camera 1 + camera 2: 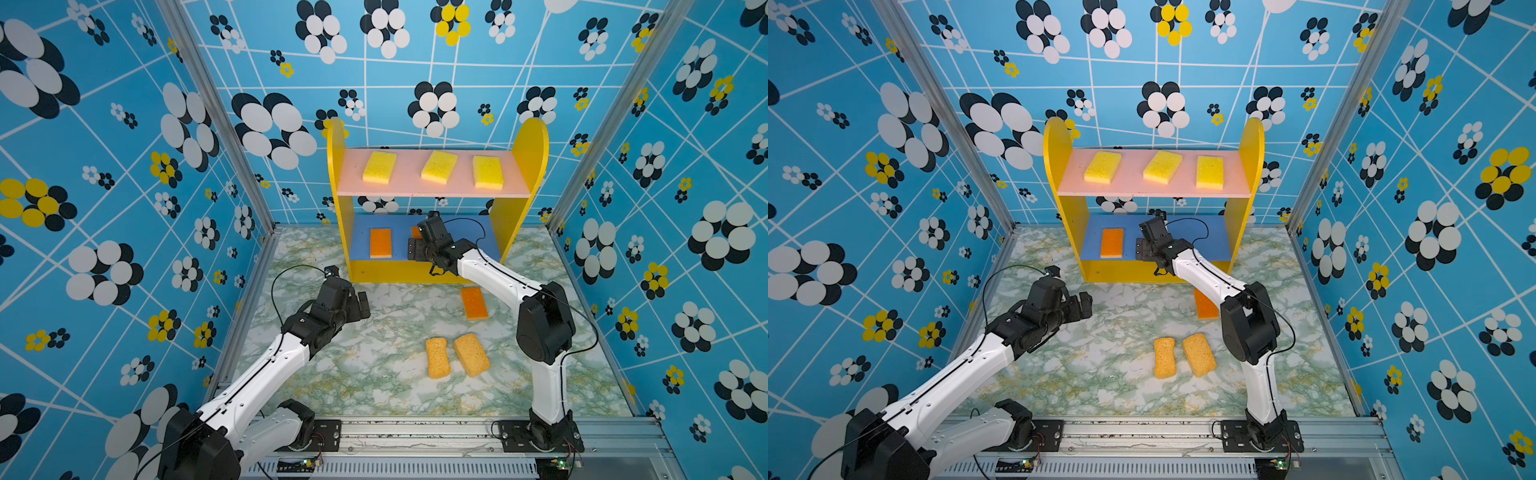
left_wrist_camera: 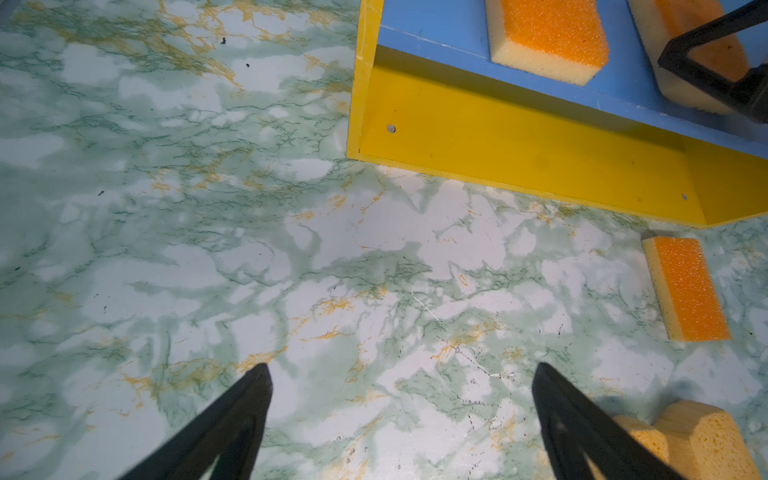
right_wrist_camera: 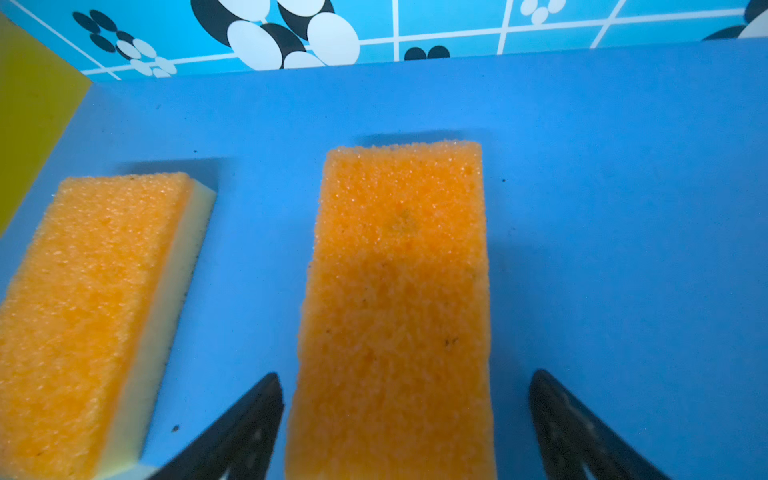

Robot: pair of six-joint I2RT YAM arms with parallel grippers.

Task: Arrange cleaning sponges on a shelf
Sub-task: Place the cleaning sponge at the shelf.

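My right gripper [image 3: 405, 419]: jaws spread, holding nothing; a flat orange sponge [image 3: 399, 299] lies loose between them on the blue lower board [image 3: 602, 208].
My left gripper [image 2: 401, 419]: spread, empty, over the tabletop [image 2: 208, 249].
Next orange sponge [image 1: 473, 303]: behind my right wrist.
Handling: likely light, soft, squashy; pinch across the long sides.

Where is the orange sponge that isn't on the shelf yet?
The orange sponge lies flat on the marble table in both top views, just in front of the shelf, beside the right arm and behind the two tan sponges.
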